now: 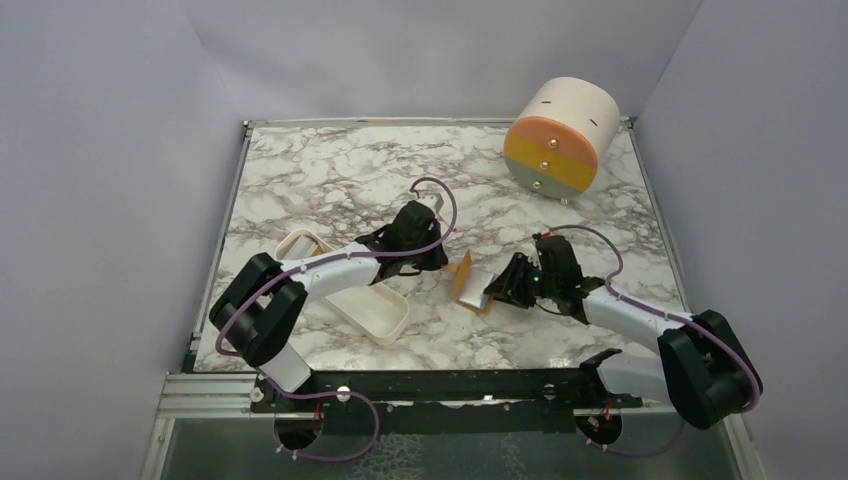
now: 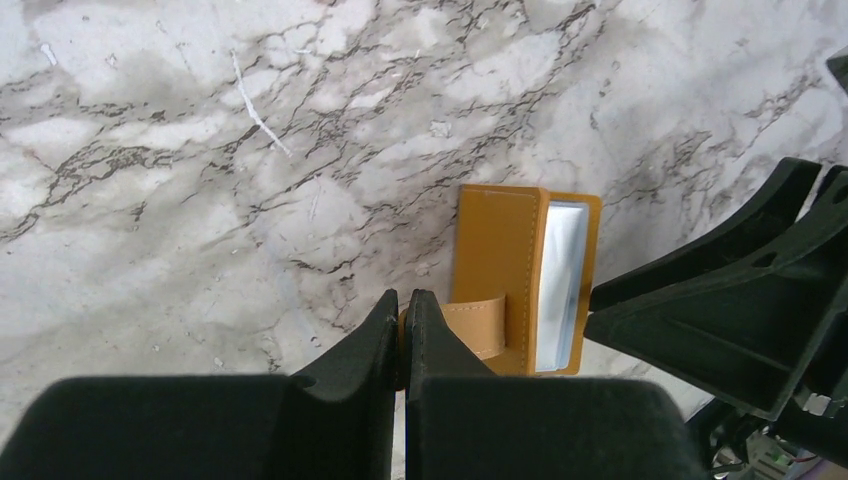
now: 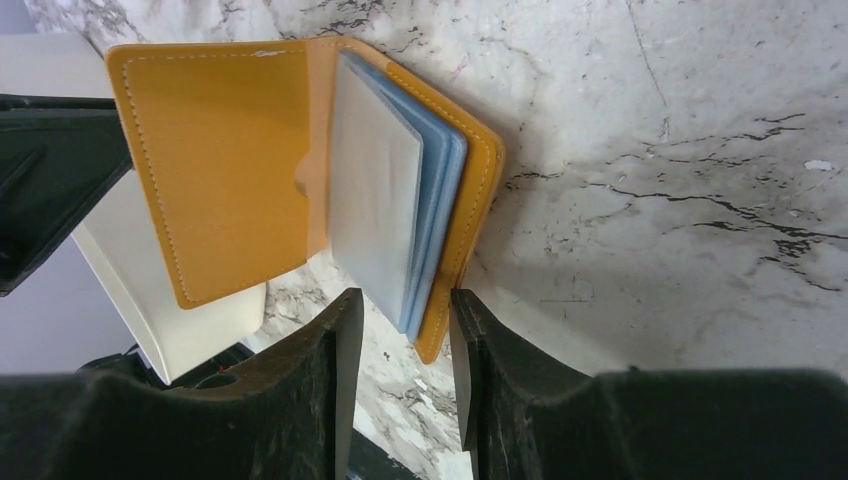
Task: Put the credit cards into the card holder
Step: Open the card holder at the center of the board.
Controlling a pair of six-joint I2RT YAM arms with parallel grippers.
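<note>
The card holder (image 1: 472,283) stands open on the marble between both arms, orange-tan outside with blue-grey sleeves (image 3: 400,200) fanned out inside. My left gripper (image 2: 403,305) is shut on its tan strap tab (image 2: 478,325) and holds the front cover (image 3: 220,170) back. My right gripper (image 3: 403,310) is open, its jaws astride the lower corner of the sleeves and back cover, with a gap still showing on the left side. In the top view the left gripper (image 1: 447,266) and right gripper (image 1: 497,292) flank the holder. What look like credit cards lie in the white tray, partly hidden by the left arm.
A white oblong tray (image 1: 375,318) lies under the left arm, near the front left. A big cream-orange drum (image 1: 555,135) stands at the back right. The right gripper's black body (image 2: 720,300) fills the right of the left wrist view.
</note>
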